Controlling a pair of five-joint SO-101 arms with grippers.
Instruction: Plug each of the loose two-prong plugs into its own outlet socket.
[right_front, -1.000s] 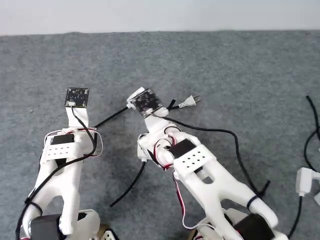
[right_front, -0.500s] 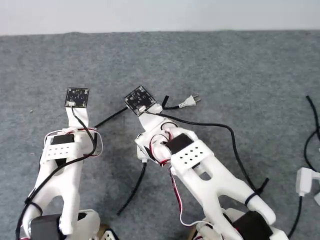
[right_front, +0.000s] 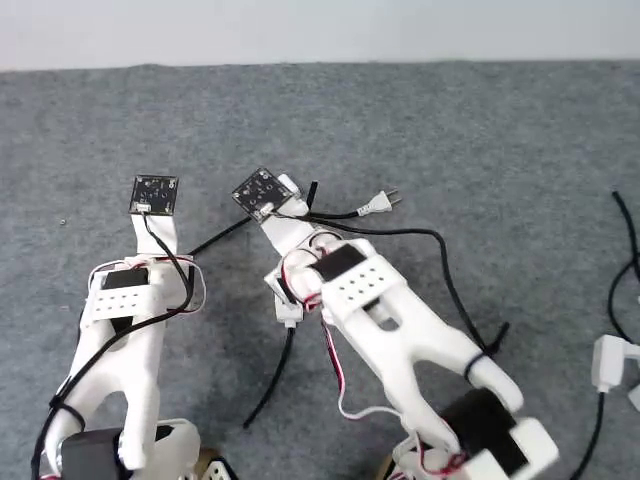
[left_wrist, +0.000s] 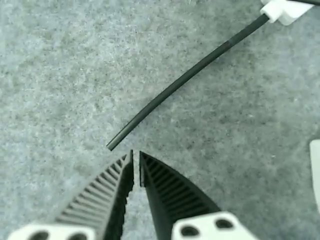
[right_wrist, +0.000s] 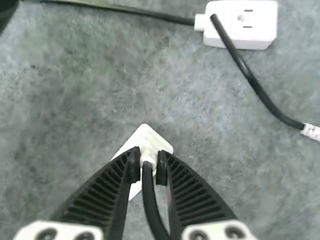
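Observation:
My right gripper (right_wrist: 145, 154) is shut on a black cord right behind its white end block (right_wrist: 148, 137), which hangs above the grey carpet. A white outlet socket (right_wrist: 243, 23) with two slots lies farther off, and another black cord (right_wrist: 252, 80) runs across it. In the high view a loose two-prong plug (right_front: 377, 205) lies beyond the right arm (right_front: 345, 285), its black cord curling back toward the arm. My left gripper (left_wrist: 136, 155) is shut with nothing in it, just short of the free end of a black cord (left_wrist: 182, 80).
A second white outlet block (right_front: 610, 362) with black cords lies at the carpet's right edge. Another black cord (right_front: 270, 375) trails between the two arm bases. The carpet's far half is open floor.
The right arm has swung left, dragging its black cord with it. The two-prong plug has stayed about where it was. The left arm has not moved.

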